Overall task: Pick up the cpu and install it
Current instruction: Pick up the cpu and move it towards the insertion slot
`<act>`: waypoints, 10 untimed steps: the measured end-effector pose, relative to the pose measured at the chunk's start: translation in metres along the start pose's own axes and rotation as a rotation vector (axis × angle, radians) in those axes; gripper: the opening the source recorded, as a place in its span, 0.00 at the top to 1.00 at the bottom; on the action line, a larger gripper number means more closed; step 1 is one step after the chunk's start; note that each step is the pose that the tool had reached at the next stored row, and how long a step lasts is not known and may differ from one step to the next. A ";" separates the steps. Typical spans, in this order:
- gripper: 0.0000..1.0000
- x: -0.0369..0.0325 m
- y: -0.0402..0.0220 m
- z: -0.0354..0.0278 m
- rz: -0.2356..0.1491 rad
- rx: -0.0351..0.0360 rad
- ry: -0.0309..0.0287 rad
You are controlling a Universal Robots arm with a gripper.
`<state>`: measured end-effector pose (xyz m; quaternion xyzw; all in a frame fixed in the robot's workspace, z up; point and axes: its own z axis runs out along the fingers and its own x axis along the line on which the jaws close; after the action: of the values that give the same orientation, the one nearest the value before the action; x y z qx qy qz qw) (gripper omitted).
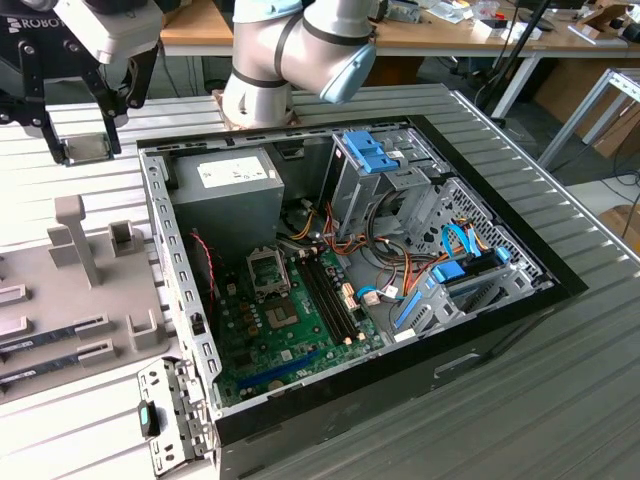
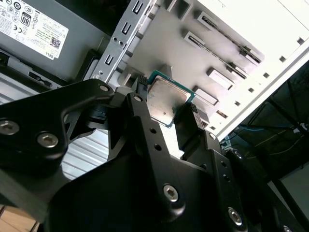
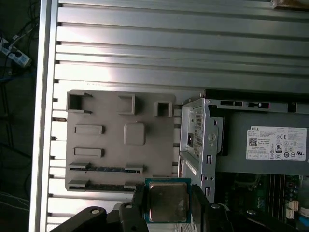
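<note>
Cpu (image 3: 166,200), in both wrist views, sits clamped between the black jaws, which hide two edges; at the exterior view's upper left it is hard to make out.

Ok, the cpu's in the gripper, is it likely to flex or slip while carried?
Probably stiff: the cpu looks like a flat metal-topped plate, held by its edges in the gripper. Slipping seems possible, since the fingers pinch only its thin green rim and the top looks smooth. Likely light, being so thin.
</note>
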<state>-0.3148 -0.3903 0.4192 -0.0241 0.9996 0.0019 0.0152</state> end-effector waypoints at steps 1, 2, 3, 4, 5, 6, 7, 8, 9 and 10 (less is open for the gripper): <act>0.53 -0.0008 -0.0001 0.0001 0.000 0.0000 0.0001; 0.53 -0.0054 -0.0007 0.0005 0.000 0.0001 0.0001; 0.53 -0.0086 -0.0010 0.0009 0.000 0.0000 0.0001; 0.53 -0.0148 -0.0035 0.0020 0.000 0.0000 0.0000; 0.53 -0.0182 -0.0062 0.0028 0.000 0.0000 0.0001; 0.53 -0.0209 -0.0078 0.0036 0.000 0.0000 0.0000; 0.53 -0.0214 -0.0080 0.0037 0.000 0.0000 0.0001; 0.53 -0.0222 -0.0084 0.0039 0.000 0.0001 0.0001; 0.53 -0.0228 -0.0087 0.0041 0.000 0.0000 0.0001; 0.53 -0.0236 -0.0091 0.0043 0.000 0.0000 0.0001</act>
<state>-0.2906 -0.3982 0.4156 -0.0241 0.9996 0.0019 0.0152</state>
